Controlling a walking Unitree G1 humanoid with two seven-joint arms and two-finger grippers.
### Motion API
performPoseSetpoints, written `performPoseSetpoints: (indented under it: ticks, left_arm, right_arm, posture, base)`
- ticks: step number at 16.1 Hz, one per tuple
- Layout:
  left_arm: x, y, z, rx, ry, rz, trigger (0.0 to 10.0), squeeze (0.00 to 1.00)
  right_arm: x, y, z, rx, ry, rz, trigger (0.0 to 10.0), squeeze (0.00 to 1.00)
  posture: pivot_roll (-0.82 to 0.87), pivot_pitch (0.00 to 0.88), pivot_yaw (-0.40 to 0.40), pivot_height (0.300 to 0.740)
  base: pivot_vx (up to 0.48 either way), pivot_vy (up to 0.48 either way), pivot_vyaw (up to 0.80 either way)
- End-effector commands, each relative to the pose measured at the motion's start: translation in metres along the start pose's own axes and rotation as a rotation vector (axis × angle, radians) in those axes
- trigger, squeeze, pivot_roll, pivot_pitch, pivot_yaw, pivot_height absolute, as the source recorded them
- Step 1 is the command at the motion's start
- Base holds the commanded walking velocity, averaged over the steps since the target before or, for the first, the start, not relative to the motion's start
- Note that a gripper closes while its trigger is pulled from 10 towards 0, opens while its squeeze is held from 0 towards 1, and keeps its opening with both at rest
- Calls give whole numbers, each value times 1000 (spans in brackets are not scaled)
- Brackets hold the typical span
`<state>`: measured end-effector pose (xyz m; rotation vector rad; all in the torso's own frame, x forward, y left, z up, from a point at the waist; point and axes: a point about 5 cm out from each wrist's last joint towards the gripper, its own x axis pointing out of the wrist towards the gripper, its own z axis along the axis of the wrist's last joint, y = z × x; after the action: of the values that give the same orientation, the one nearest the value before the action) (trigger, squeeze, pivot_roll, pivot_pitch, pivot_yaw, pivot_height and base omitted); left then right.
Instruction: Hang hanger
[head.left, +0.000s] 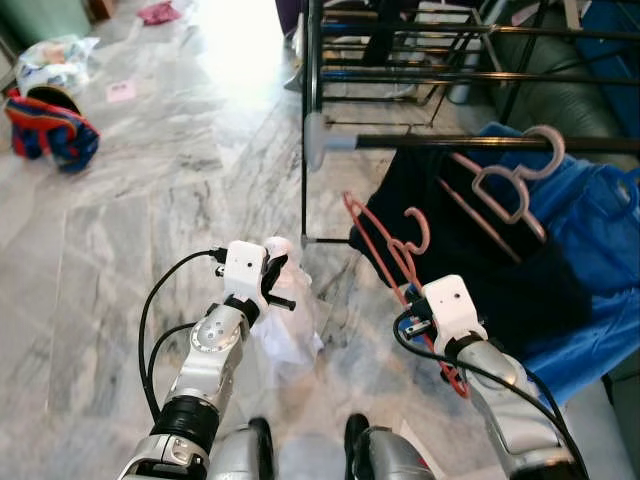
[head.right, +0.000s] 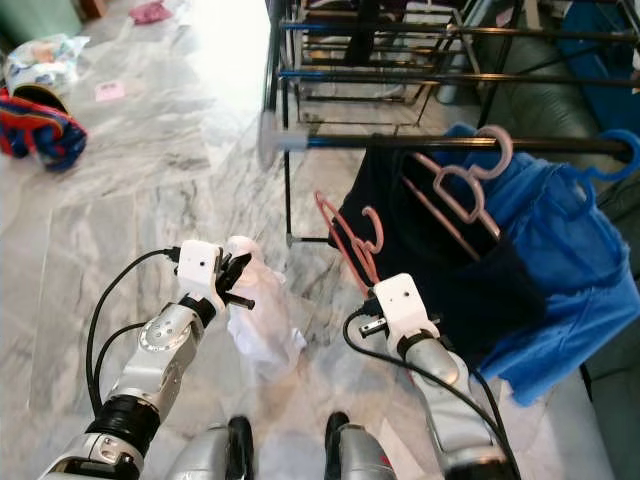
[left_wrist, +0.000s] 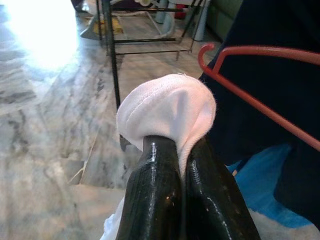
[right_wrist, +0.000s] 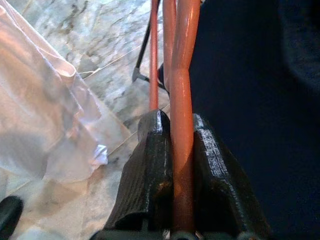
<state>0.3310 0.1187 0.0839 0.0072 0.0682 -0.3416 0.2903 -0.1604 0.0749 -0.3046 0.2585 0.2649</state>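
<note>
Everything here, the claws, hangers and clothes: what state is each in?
Left claw: shut on white cloth.
Right claw: shut on red hanger, not yet hung.
Pink hanger: hooked on rack rail.
Dark garment: hung on pink hanger.
Blue garment: hung on blue hanger.

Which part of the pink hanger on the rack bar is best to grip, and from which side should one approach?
Probably the straight neck just below the hook of the pink hanger, approached from the robot's side of the rack bar. The hook curls over the bar, and the arms lie against the dark garment, so the neck looks like the most exposed thin part for a pincer to close on.
</note>
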Motion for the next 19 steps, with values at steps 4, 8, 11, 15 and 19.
performPoseSetpoints:
  ticks: [4,8,11,15,19]
  left_arm:
    - [-7,10,-2,1,-7,49,10000,0]
    - [-10,12,-4,6,0,43,10000,0]
    - [-8,9,-3,5,4,21,10000,0]
    - [-6,5,-3,5,7,5,10000,0]
    - [-7,3,-4,-5,6,9,10000,0]
  right_arm:
    - [8,10,-8,131,28,-39,10000,0]
    - [9,14,-13,189,49,-93,10000,0]
    - [10,8,-12,159,4,-148,10000,0]
    - [10,4,-9,163,-42,-166,10000,0]
    - [12,10,-7,175,-57,-122,10000,0]
  posture:
    - [15,209,-39,740]
    - [6,220,-28,740]
    - [-4,222,-21,740]
    - [-15,223,-24,740]
    - [-2,210,-45,740]
  base:
    - [-355,0,0]
    - [-353,0,0]
    - [-352,0,0]
    - [-365,0,0]
    - [-397,0,0]
